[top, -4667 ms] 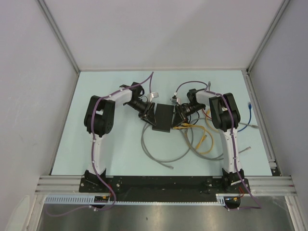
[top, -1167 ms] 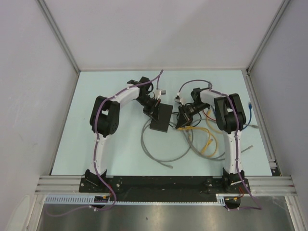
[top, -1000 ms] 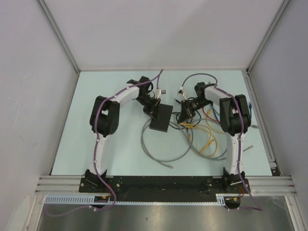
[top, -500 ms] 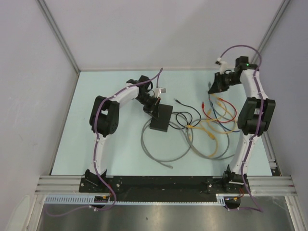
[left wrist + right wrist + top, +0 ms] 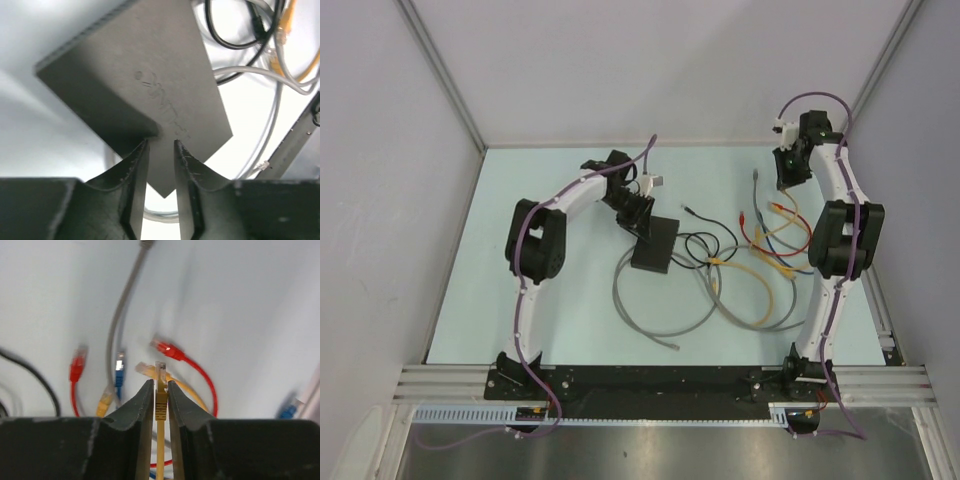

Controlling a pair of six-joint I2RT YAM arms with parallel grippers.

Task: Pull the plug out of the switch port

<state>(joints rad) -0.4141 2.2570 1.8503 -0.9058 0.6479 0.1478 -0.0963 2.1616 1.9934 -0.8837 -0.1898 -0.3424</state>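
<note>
right hand (image 5: 159, 384) clenched on yellow plug (image 5: 160, 399), clear of switch (image 5: 655, 244); left hand (image 5: 160, 144) seems released.

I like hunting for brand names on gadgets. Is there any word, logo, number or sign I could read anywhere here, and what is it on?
No text here reads clearly.
Switch: a faint raised marking on its top face, perhaps a logo, too faint to read.
Yellow plug held in the right end effector: no print visible.
</note>
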